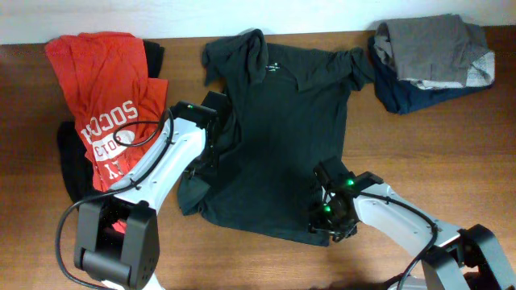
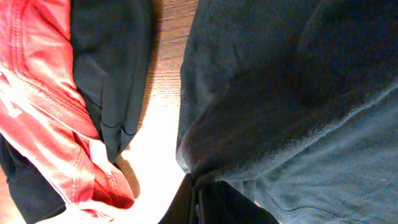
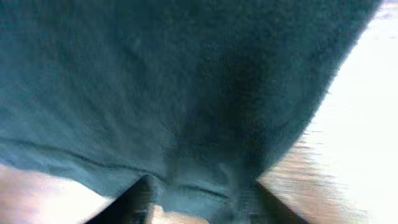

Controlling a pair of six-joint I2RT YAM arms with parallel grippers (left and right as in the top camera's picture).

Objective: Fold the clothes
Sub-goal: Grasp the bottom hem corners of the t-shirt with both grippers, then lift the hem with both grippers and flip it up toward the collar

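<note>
The black T-shirt [image 1: 274, 121] lies spread on the middle of the table, collar to the back, with small white lettering near the collar. My left gripper [image 1: 211, 155] is at the shirt's left side edge. In the left wrist view its fingers [image 2: 202, 196] are pressed together on a fold of the black cloth [image 2: 280, 93]. My right gripper [image 1: 326, 216] is at the bottom hem on the right. In the blurred right wrist view its fingers [image 3: 205, 202] stand wide apart with the hem [image 3: 186, 112] lying between them.
A red shirt with white print [image 1: 105, 89] lies at the left on top of a black garment [image 1: 74, 165]; both show in the left wrist view [image 2: 43, 106]. A grey and navy pile [image 1: 431, 56] sits at the back right. The wooden table [image 1: 451, 153] shows to the right.
</note>
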